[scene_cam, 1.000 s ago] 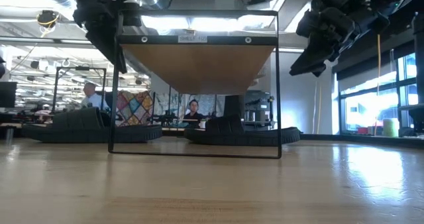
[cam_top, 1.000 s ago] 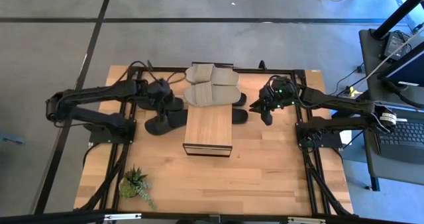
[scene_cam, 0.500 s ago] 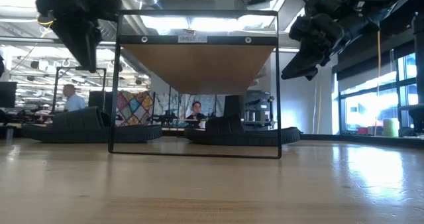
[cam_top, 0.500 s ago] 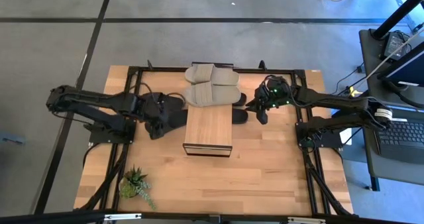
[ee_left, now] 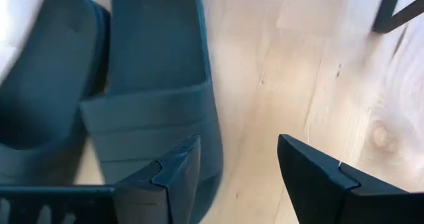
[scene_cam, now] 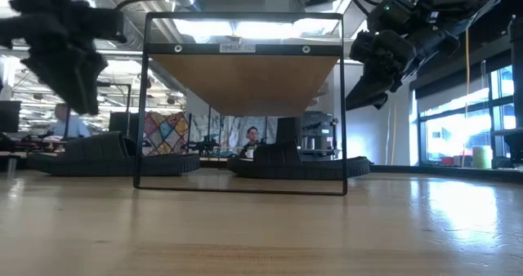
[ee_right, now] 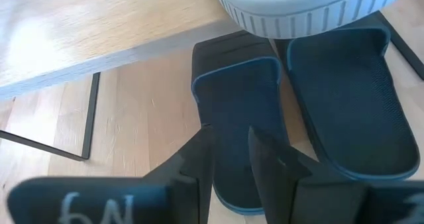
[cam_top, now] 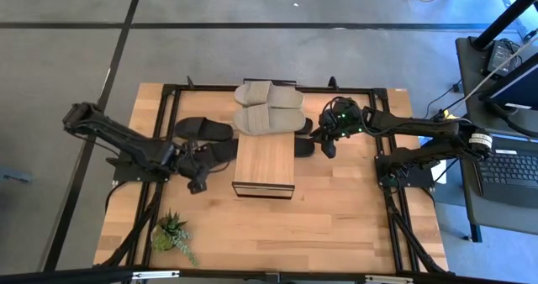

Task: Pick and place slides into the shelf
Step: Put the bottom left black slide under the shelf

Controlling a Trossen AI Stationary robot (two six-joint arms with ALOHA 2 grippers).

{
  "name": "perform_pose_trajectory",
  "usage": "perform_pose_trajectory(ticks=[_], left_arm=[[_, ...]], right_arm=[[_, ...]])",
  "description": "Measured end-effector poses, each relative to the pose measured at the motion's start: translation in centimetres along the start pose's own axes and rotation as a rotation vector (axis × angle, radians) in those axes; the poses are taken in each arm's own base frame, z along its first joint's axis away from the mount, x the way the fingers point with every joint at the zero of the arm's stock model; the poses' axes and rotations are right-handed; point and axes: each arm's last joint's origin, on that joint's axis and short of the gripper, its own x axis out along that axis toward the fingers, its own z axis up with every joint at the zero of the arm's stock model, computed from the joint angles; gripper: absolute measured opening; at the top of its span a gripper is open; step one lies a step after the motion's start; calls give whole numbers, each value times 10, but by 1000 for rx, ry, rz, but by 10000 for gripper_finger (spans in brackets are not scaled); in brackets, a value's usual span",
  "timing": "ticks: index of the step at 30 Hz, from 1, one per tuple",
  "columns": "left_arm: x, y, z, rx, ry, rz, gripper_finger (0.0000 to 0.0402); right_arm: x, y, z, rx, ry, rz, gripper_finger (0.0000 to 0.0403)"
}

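step: both arms lining up on black slides, none gripped. left gripper half open, empty, black slide just beside one finger, another slide alongside it. right gripper narrowly parted, empty, hovering right over a black slide, second one next to it. shelf sits between the grippers, two beige slides on its far end. next: centre on a strap, drop, close.
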Motion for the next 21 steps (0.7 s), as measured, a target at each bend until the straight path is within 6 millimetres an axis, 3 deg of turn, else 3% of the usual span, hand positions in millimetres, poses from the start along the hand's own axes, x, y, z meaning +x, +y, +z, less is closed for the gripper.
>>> perform_pose_trajectory(ticks=[6,13,21], left_arm=[[16,1,-17,-79,35,19,192],[19,1,-19,-62,37,23,192],[19,2,-20,194,52,18,192]], right_arm=[[0,0,0,1,0,0,97],[0,0,0,-4,0,0,97],[0,0,0,-8,0,0,97]])
